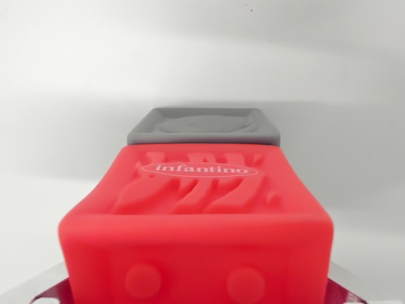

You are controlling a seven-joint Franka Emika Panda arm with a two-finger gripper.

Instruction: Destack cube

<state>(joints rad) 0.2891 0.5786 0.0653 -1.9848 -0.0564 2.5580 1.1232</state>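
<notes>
A red soft cube (pixel 196 209) with a raised "infantino" logo fills the lower half of the wrist view, very close to the camera. My gripper (pixel 193 288) straddles it. Only slivers of the metal fingers (pixel 44 290) show at the bottom corners, pressed against the cube's left and right sides. Behind the red cube a grey cube (pixel 204 125) shows its recessed top face and front rim. The red cube hides the rest of it, so I cannot tell whether the two touch.
A plain white surface (pixel 57 95) runs all around both cubes, with soft shadows across the far side.
</notes>
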